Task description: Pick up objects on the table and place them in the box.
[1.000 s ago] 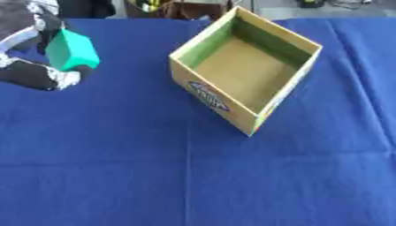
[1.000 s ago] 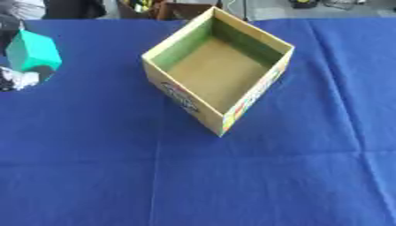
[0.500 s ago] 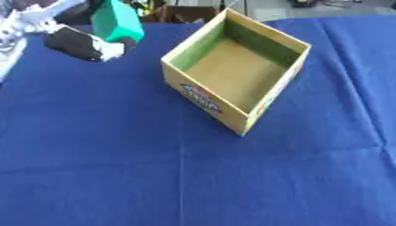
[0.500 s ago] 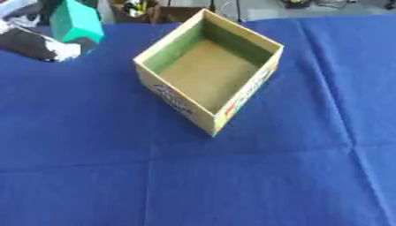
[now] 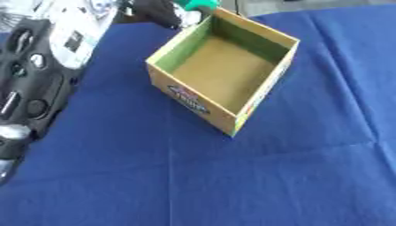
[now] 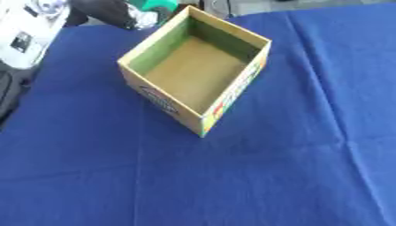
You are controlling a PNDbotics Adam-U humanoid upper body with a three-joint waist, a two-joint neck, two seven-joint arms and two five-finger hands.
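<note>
Blue-clothed table, open box near its far edge; my left hand holds the green object just beside the box's far-left rim, so I'd carry it over the middle & release low.

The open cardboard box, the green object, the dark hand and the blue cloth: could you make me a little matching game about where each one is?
Things:
1. open cardboard box
2. green object
3. left hand
4. blue cloth

Places or states:
A. covers the whole table
B. at the top edge, just beyond the box's far corner
C. dark, beside the green object, at the top left
D. nothing inside, on the cloth

Pairs: 1-D, 2-B, 3-C, 4-A
</note>
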